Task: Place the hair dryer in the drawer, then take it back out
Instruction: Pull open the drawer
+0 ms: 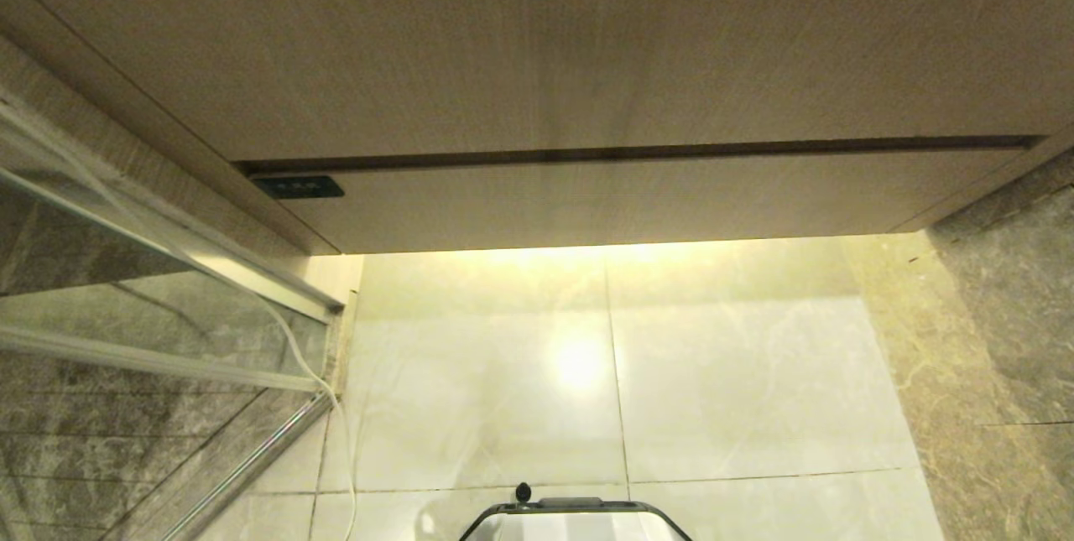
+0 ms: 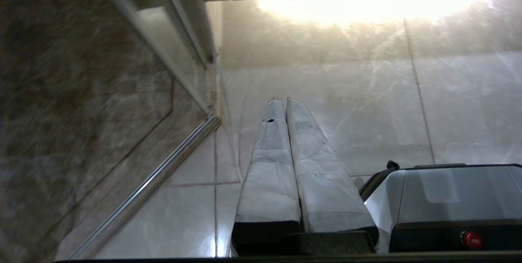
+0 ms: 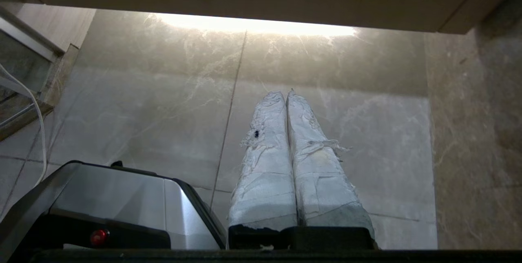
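Closed light-brown wood-grain drawer (image 1: 638,197) with both grippers hanging idle below it.

The drawer, with a small black rectangular label (image 1: 298,187) at its left front corner, sits flush under a taller wood-grain panel (image 1: 537,38), above the glossy pale marble floor tiles (image 1: 713,373). The hair dryer is in none of the views. The left gripper (image 2: 284,100) and right gripper (image 3: 285,93), both wrapped in white tape, point at the floor below the drawer with fingers pressed together, grasping nothing. A thin white cord (image 1: 323,382) runs down beside the glass partition (image 1: 126,289) left of the drawer.
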